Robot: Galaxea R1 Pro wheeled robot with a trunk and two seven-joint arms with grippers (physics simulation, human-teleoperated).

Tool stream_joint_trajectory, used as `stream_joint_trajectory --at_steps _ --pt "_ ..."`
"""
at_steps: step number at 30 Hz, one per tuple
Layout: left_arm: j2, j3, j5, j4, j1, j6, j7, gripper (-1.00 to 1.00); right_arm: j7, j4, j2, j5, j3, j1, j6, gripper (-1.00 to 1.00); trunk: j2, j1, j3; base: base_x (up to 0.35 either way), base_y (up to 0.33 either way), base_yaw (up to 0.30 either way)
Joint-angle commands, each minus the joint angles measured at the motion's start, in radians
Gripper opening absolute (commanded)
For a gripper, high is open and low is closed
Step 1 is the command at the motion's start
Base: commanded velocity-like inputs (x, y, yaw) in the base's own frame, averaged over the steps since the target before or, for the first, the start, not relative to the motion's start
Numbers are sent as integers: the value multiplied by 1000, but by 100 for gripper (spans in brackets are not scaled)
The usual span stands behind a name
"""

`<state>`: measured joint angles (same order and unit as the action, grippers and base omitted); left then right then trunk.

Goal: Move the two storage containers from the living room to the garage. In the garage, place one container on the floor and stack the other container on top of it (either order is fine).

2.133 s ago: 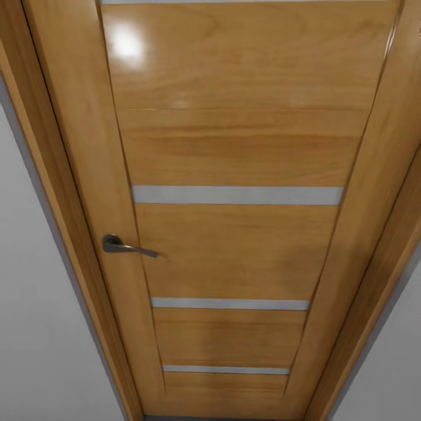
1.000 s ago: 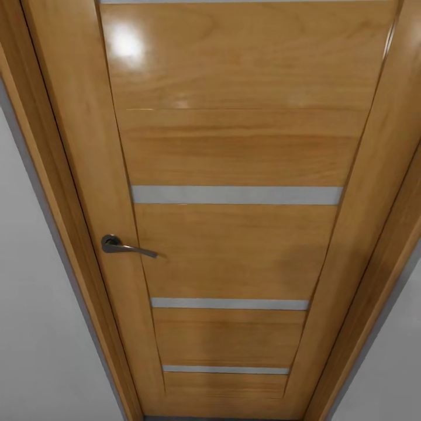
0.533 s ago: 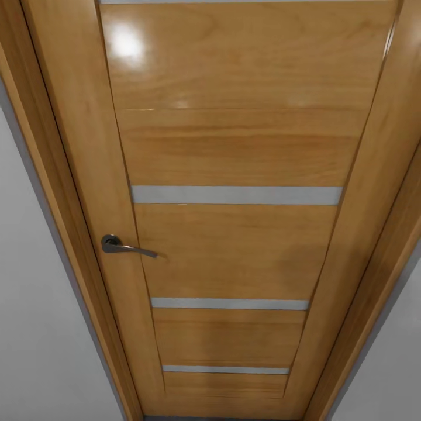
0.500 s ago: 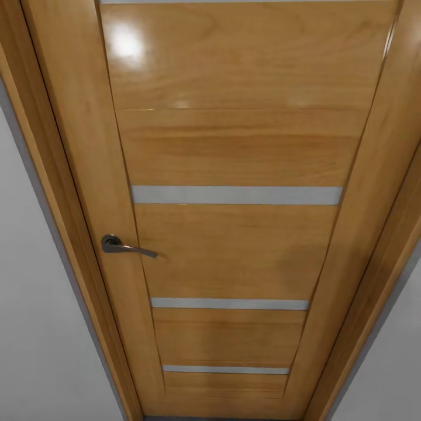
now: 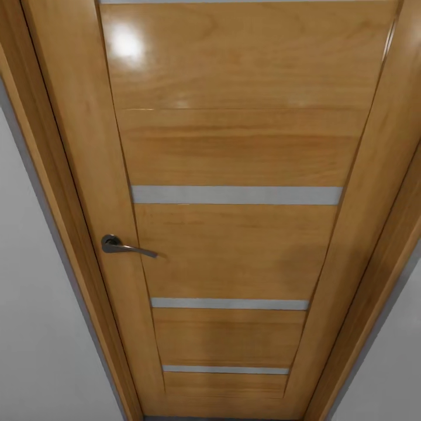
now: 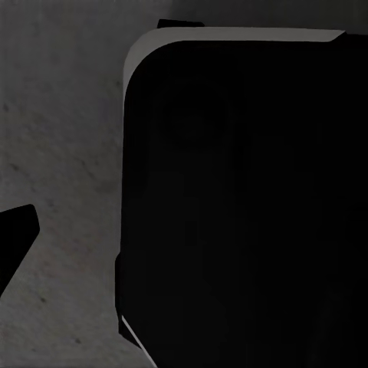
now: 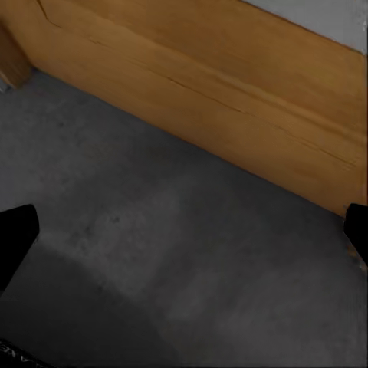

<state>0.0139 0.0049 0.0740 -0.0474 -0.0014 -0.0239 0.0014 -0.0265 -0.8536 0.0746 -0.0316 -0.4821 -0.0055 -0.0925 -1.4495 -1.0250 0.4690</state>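
In the head view, a closed wooden door (image 5: 234, 245) stands straight ahead, seen from close up and at a steep angle. It has a glossy honey-brown finish with four pale grey horizontal strips (image 5: 237, 195) set across its panel. A dark metal lever handle (image 5: 126, 246) sits on its left side, the lever pointing toward the middle of the door. A matching wooden frame (image 5: 41, 175) borders the door on both sides, and plain white wall (image 5: 35, 327) lies beyond the frame at left and right.

In the left wrist view, a large black rounded body with a pale edge (image 6: 245, 199) blocks most of the picture. Beside it shows dark grey speckled floor (image 6: 61, 153). One black fingertip (image 6: 15, 234) of the left end effector pokes in at the edge; I cannot tell whether it is spread or pressed together.

In the right wrist view, the same dark grey concrete floor (image 7: 176, 253) meets the bottom of the wooden door (image 7: 215, 84). The right end effector (image 7: 184, 234) is spread wide and pinches nothing, one black fingertip (image 7: 14, 234) at each side edge.
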Motion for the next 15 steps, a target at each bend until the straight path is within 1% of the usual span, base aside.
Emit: stream_joint_trajectory --at_steps 1,6,8,9,12,15 --pt "0 0 8 0 0 -2 0 100 -4 -47 6 -3 -3 0 -31 100 -1 0 1 0 0 0" --pt "0 0 8 0 0 -2 0 100 -11 -179 17 0 -3 0 -102 100 -1 0 1 0 0 0" --pt "0 0 8 0 0 -2 0 100 -12 -229 29 2 -3 0 -124 100 -1 0 1 0 0 0" --pt "0 0 8 0 0 -2 0 100 -13 -263 44 3 -3 1 -137 100 -1 0 1 0 0 0" --pt "0 0 7 0 0 -2 0 100 -14 -309 64 5 -4 2 -151 100 -1 0 1 0 0 0" --pt "0 0 7 0 0 -2 0 100 -16 -323 68 9 -4 1 -154 100 -1 0 1 0 0 0"
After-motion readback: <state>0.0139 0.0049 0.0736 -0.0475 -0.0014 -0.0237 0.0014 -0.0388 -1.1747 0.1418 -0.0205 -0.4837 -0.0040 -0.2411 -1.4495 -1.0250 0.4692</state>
